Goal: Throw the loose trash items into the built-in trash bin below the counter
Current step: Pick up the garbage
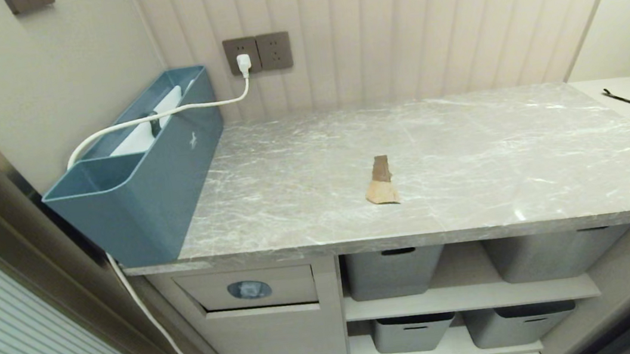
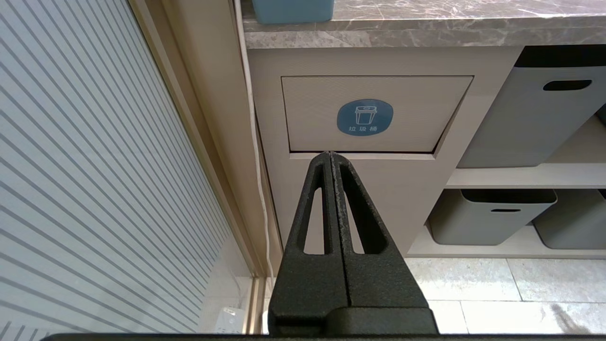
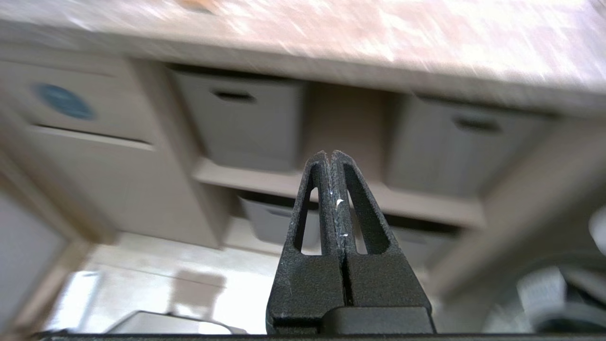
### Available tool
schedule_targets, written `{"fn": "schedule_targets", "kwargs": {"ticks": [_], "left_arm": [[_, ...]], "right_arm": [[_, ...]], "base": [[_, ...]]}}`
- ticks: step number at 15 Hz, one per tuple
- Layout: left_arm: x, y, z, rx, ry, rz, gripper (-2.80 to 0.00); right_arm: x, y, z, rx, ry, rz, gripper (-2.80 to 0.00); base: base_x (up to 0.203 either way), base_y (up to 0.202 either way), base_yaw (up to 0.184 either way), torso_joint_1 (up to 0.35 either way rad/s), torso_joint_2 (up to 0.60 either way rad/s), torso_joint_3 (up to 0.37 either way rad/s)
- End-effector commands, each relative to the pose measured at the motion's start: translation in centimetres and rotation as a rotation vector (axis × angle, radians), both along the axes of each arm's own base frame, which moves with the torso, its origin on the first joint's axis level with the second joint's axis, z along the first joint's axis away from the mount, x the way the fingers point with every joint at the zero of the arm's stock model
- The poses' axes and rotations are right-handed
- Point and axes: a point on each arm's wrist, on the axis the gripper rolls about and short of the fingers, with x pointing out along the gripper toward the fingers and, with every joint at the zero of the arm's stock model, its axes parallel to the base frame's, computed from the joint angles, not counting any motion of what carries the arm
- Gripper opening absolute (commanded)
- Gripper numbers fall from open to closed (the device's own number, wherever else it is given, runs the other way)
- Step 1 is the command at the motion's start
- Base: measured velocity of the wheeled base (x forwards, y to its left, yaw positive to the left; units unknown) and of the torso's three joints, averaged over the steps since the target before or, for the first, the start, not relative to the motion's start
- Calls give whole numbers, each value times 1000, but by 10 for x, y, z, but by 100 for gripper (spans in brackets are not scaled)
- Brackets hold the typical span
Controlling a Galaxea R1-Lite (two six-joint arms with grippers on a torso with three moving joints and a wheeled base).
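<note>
- Opening stage: nothing picked up, one brown scrap [image 1: 381,181] lying flat mid-table [image 1: 467,140], well apart from the blue box [image 1: 141,180] at the left end.
- Only one scrap in sight from the head view; no others visible.
- Left claw [image 2: 330,156] pressed shut, empty, low in front of the cabinet and aimed at the lower edge of the bin flap [image 2: 374,113].
- Right claw [image 3: 330,155] also shut and empty, below table height, facing the grey tubs [image 3: 241,123]; heavy blur across that view, so probably swinging.
- Neither arm visible from the head view.
- Flap closed, blue sticker [image 1: 249,290] showing under the table's left end, beside the tubs.
- Next up, likely: raise the right claw over the front edge, spread the fingers, come down on the scrap. Flat paper on hard stone, so a pinch at the raised torn end looks the best bet.
- Then a push on the flap to tilt it, perhaps with the left claw, already lined up.
- Plenty of bare stone around the scrap; thick front edge to clear on the way up.
- White cable [image 1: 146,318] hanging just left of the bin, worth avoiding.
</note>
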Motion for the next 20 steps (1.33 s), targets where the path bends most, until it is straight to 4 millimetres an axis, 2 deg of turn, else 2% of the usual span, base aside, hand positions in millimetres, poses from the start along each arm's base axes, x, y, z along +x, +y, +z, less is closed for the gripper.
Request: {"fn": "schedule_targets", "kwargs": {"ticks": [1, 3, 5, 7, 10, 12, 16, 17, 20], "left_arm": [[0, 0, 0, 0, 1, 0, -280], [0, 0, 0, 0, 2, 0, -280], [0, 0, 0, 0, 2, 1, -280], [0, 0, 0, 0, 2, 1, -280], [0, 0, 0, 0, 1, 1, -280], [0, 0, 0, 0, 1, 0, -280], [0, 0, 0, 0, 2, 1, -280], [0, 0, 0, 0, 2, 1, -280], [0, 0, 0, 0, 1, 0, -280]], "right_arm": [[30, 3, 36, 8, 110, 114, -280], [70, 6, 64, 30, 172, 248, -280], [127, 10, 79, 51, 220, 363, -280], [193, 17, 80, 61, 221, 451, -280], [276, 37, 63, 49, 147, 565, -280], [313, 52, 51, 41, 83, 623, -280], [361, 67, 36, 37, 25, 661, -280], [373, 69, 34, 33, 4, 661, 0], [403, 75, 41, 3, -127, 635, 0]], "base": [[0, 0, 0, 0, 0, 0], [0, 0, 0, 0, 0, 0], [0, 0, 0, 0, 0, 0], [0, 0, 0, 0, 0, 0], [0, 0, 0, 0, 0, 0], [0, 0, 0, 0, 0, 0], [0, 0, 0, 0, 0, 0], [0, 0, 0, 0, 0, 0], [0, 0, 0, 0, 0, 0]]}}
